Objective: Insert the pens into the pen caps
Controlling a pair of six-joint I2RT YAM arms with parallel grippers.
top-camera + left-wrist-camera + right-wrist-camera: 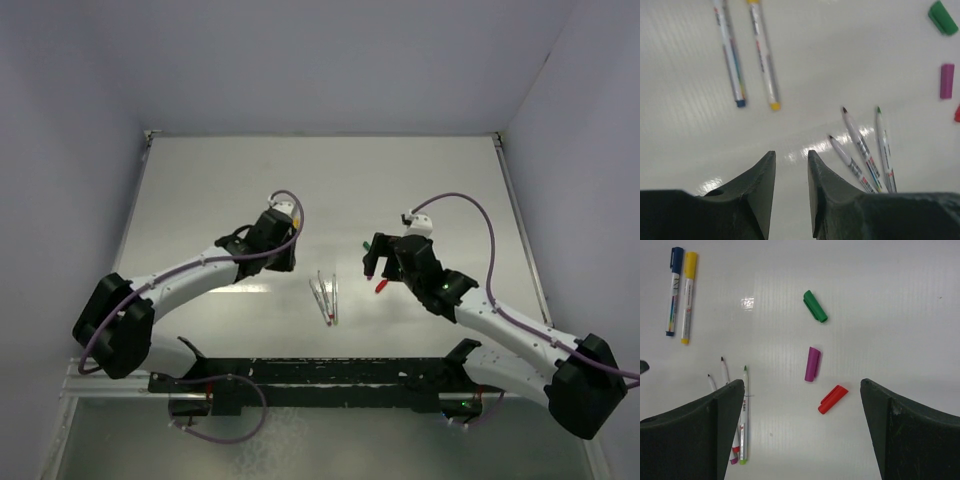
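Note:
Three uncapped pens (862, 150) lie side by side in a loose fan on the table, also seen in the top view as pens (326, 297). Two pens lie apart from them, one with a blue cap (676, 256) on it and one with a yellow cap (690, 263) on it. A green cap (815, 306), a purple cap (812, 364) and a red cap (832, 399) lie loose. My left gripper (791, 155) hangs above bare table left of the fanned pens, its jaws narrowly open and holding nothing. My right gripper (802, 390) stands wide open above the red and purple caps.
The white table (330, 180) is boxed in by pale walls at the back and both sides. A black rail (320, 375) runs along the near edge between the arm bases.

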